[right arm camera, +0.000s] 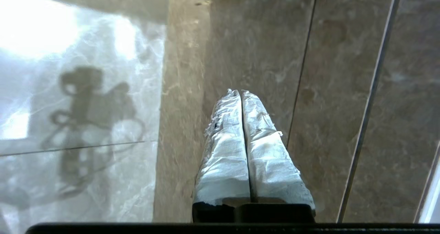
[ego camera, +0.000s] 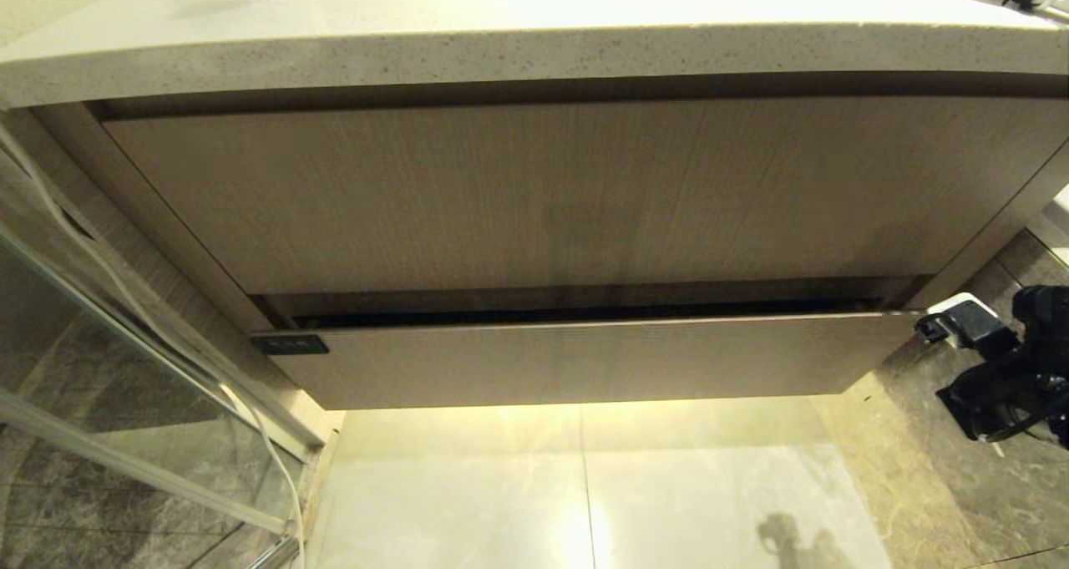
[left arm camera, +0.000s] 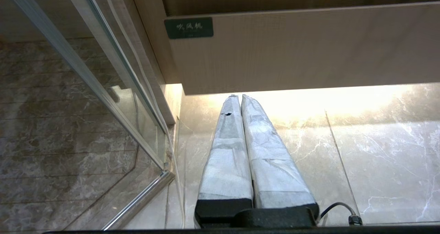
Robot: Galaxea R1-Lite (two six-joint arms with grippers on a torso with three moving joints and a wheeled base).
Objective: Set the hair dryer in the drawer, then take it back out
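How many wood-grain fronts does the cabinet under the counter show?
2: the taller panel directly beneath the counter, and the drawer under it, slightly open. There are no lower ones.

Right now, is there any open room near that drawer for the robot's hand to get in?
Yes: the pale floor below the drawer lies bare between the glass panel and the darker tiles. The dark slot above the drawer front is only a thin gap. The right end is crowded, with the shut right gripper close by. The countertop is bare mid-way.

Warm under-cabinet glare on glossy floor
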